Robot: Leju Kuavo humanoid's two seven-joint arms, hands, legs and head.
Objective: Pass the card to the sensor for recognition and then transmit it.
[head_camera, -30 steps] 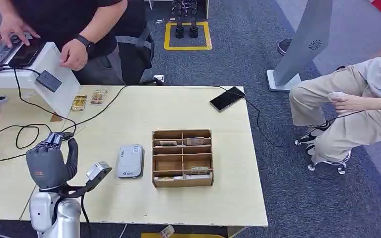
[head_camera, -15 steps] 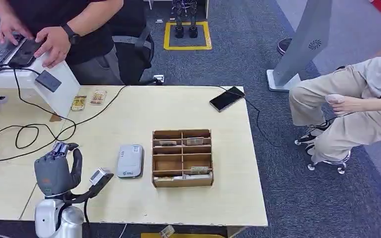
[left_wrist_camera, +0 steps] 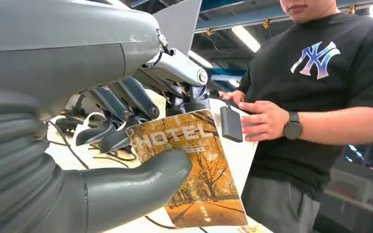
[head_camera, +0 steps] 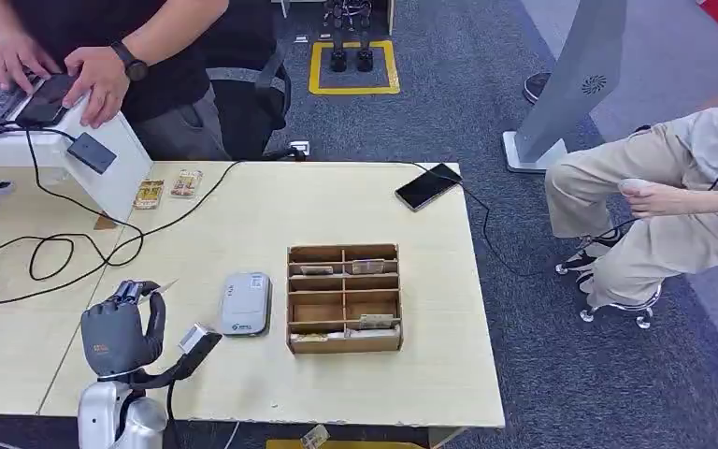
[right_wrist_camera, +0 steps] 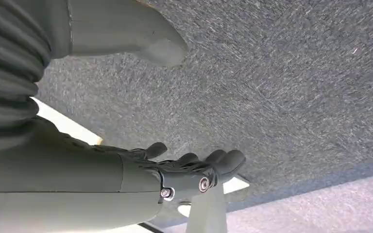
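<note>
Pinching a hotel card, left hand above table

left hand | lower | card tilted

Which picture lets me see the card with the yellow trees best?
The left wrist view. There the card is close up, held by the left hand, and you can read HOTEL and see the yellow trees. In the head view it is just a thin pale sliver at that hand's fingertips.
</note>
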